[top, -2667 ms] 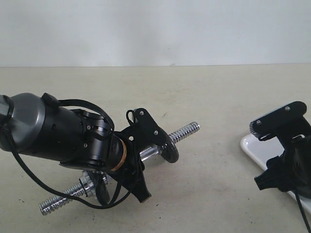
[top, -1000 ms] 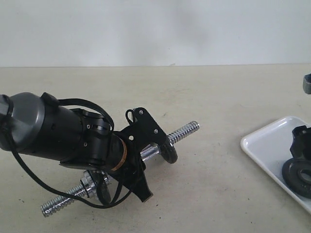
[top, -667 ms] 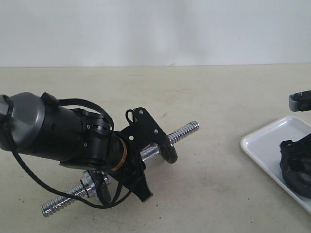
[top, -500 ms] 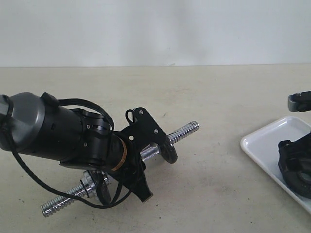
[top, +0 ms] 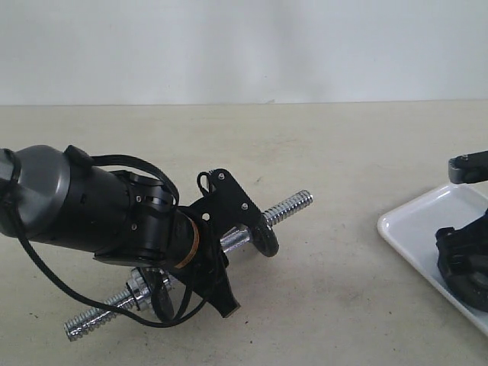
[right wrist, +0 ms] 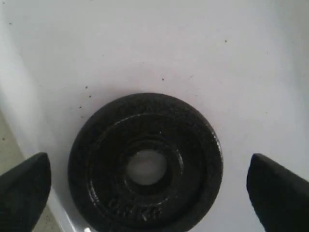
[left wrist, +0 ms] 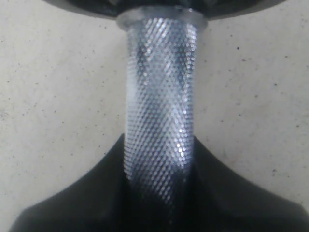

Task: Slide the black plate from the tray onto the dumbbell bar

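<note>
The black plate (right wrist: 145,164) lies flat in the white tray (right wrist: 203,53), centre hole up. My right gripper (right wrist: 149,186) is open wide, one finger on each side of the plate and neither touching it. In the exterior view this gripper (top: 468,212) hangs over the tray (top: 412,225) at the right edge, and its lower finger covers most of the plate. My left gripper (top: 221,248) is shut on the knurled chrome dumbbell bar (top: 288,207), holding it slanted above the table. The bar (left wrist: 159,87) runs out from between the black fingers (left wrist: 67,203).
Another black disc (top: 267,235) sits on the bar just beyond my left gripper, and its edge (left wrist: 159,6) shows in the left wrist view. A chrome collar (top: 137,286) sits near the bar's lower threaded end. The tray runs out of view on the right.
My right gripper has come back in from the right edge and settled over the plate, fingers spread wide around it. The left arm and the bar have not moved.
</note>
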